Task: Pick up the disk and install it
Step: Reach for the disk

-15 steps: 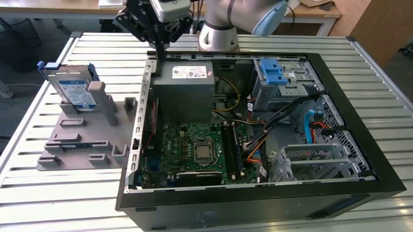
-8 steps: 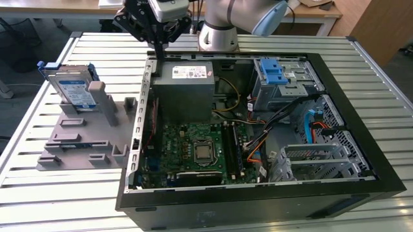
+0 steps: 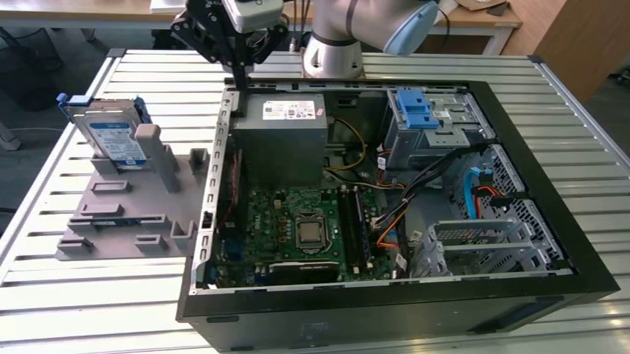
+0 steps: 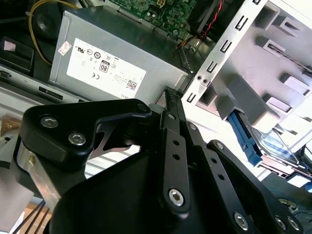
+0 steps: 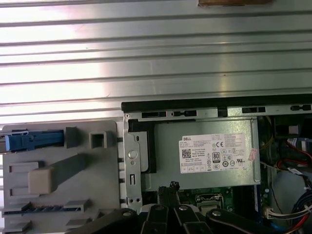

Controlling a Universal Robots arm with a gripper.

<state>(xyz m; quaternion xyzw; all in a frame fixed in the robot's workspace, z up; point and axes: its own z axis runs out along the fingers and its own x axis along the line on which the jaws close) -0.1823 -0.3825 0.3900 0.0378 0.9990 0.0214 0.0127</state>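
Black jointed gripper (image 4: 168, 93) (pinched closed), flat silver disk (image 3: 111, 136), blue-framed

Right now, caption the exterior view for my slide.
Gripper hovers beside the power supply of the open computer case; the disk stands unpicked in the grey fixture.

We see a white sticker (image 5: 217, 153) on the grey power supply (image 5: 163, 161). It is printed with fine black lines, a square code and a row of round marks, and we leave its wording unread. A small pink tag (image 5: 252, 155) sits just beside the sticker. Well apart from the power supply, the disk (image 3: 108, 136) bears a white-and-blue label that is too small to read.
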